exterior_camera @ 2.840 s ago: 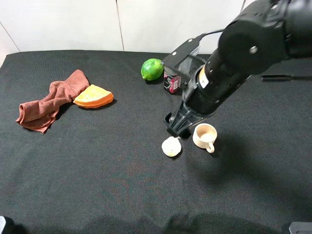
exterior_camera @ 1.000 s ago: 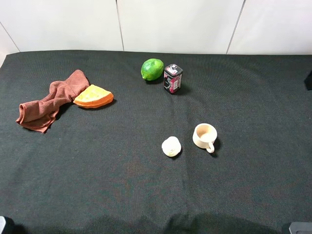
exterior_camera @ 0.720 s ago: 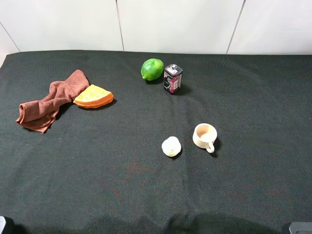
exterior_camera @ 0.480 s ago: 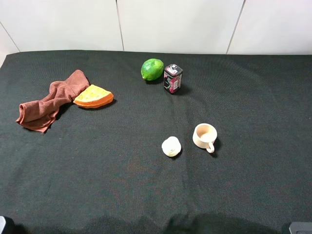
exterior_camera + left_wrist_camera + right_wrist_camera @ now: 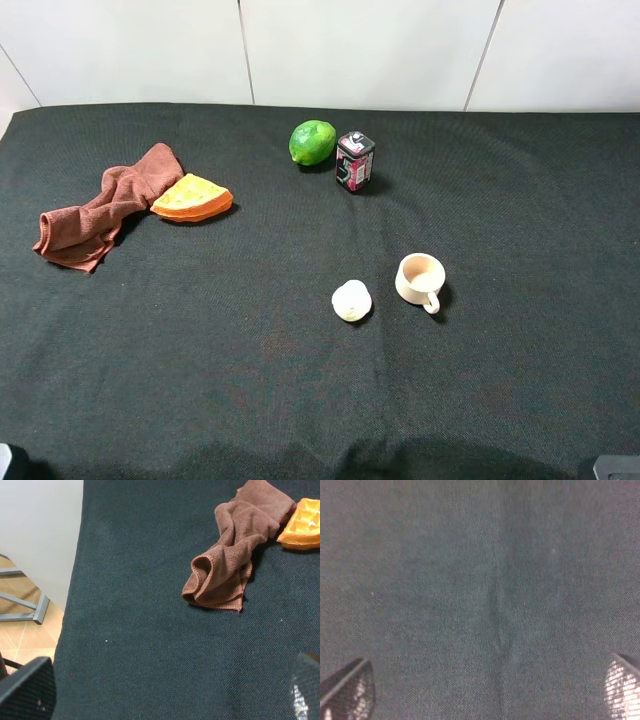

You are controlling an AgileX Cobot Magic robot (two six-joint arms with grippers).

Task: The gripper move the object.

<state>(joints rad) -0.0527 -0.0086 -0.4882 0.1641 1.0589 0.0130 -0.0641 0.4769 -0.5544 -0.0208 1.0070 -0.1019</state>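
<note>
**Sitting loose beside the mug**

Resting on the black cloth table (image 5: 200, 380), the small cream-white lumpy bulb (image 5: 351, 300) lies just left of the beige handled mug (image 5: 420, 280), apart from it, nothing blocking it. Far behind the mug: green lime (image 5: 312, 142) and a dark little tin (image 5: 354, 161). Both grippers, left (image 5: 170, 700) and right (image 5: 490, 690), show fingertips spread wide, empty.

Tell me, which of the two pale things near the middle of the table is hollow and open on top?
The beige mug, the one with a small handle. Beside it, on the left in the high view, the cream-white object is a closed, lumpy bulb.
</note>
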